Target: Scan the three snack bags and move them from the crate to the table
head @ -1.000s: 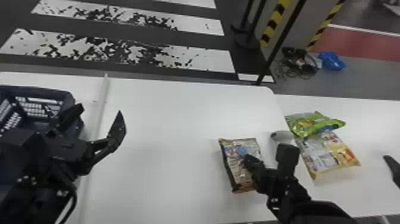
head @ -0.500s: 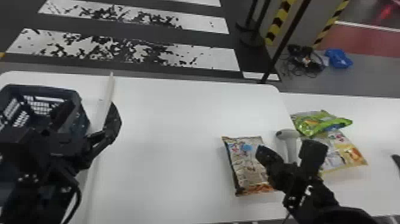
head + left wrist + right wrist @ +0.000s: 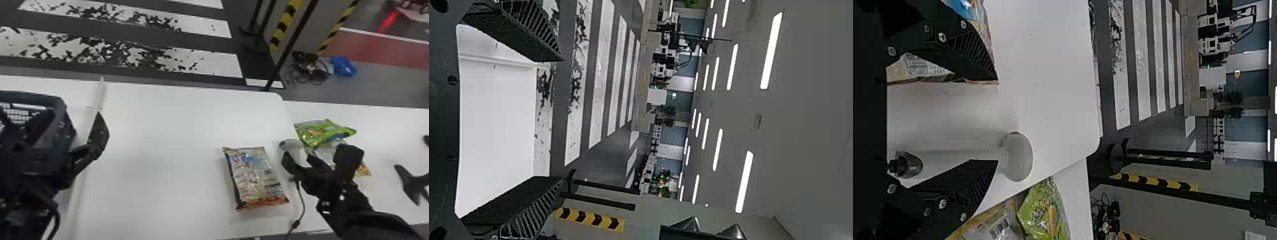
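As the right wrist view has it, our right gripper [image 3: 997, 121] holds its fingers apart around the scanner [image 3: 1020, 157], which sits nearer one finger than the other; we cannot tell whether that finger touches it. Taking up the scanner looks like our step in hand. We would do well to centre on its grip, square the fingers to it, and only then close, gently, so that it neither twists nor tips. Two bags lie beside it, the green bag [image 3: 1044, 212] and the pale bag [image 3: 990, 231], the latter with its barcode [image 3: 999, 228] facing us.

In the head view, the brown bag [image 3: 255, 175] lies flat on the bench [image 3: 166, 146], near the scanner and apart from our gripper. The green bag overlaps the pale one on the neighbouring bench [image 3: 383, 127]. With all three out of the crate [image 3: 60, 127], we judge the brown bag is probably the one left to scan. We should lift the scanner clear before swinging it over, leaving slack in the cable [image 3: 301, 207] so that it drags nothing, and aim squarely at the code.

In the left wrist view, our left gripper [image 3: 563, 120] has its fingers apart with nothing between them; it is parked by the crate.
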Controlling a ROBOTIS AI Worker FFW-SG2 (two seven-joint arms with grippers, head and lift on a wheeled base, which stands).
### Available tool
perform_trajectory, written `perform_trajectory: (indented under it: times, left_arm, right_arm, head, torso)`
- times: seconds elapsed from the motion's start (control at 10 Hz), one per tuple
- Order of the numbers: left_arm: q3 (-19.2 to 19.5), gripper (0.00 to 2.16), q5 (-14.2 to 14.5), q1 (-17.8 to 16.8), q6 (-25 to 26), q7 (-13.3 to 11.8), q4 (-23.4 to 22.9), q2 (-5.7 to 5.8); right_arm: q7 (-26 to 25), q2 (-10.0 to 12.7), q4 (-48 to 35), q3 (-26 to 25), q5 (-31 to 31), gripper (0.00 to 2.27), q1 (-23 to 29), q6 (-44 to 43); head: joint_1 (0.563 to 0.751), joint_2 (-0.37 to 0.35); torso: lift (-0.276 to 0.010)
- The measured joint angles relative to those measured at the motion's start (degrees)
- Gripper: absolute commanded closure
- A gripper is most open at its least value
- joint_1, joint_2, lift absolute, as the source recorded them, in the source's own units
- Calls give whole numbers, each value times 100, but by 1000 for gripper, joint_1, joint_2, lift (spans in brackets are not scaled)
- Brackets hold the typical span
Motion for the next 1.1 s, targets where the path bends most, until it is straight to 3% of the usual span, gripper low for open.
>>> perform_trajectory:
  times: [0.3,0.7,0.8,0.9,1.0,1.1]
  left_arm:
    - [-2,19,0,101,-152,-78,22,1]
    - [19,19,-34,87,-135,-128,148,13]
    - [4,19,-35,61,-110,-156,164,30]
    - [1,19,-35,53,-86,-158,168,52]
    - [4,19,-35,52,-62,-158,169,69]
    - [6,19,-35,52,-37,-157,169,81]
  right_arm:
    - [447,-305,1106,-129,73,76,-441,-464]
    - [608,-429,2311,72,252,107,-1181,-741]
    - [637,-481,2597,86,291,431,-1335,-767]
    - [748,-522,2906,98,364,1528,-1535,-766]
    - [863,-549,3137,110,435,2196,-1696,-723]
    - [1000,-565,3240,117,491,2229,-1777,-703]
  head:
    - [695,-348]
    - [695,-344]
    - [695,-350]
    - [695,-350]
    - [695,-350]
    - [695,-350]
  torso:
    - [-62]
    - [-62]
    - [-62]
    - [-62]
    - [-62]
    - [-62]
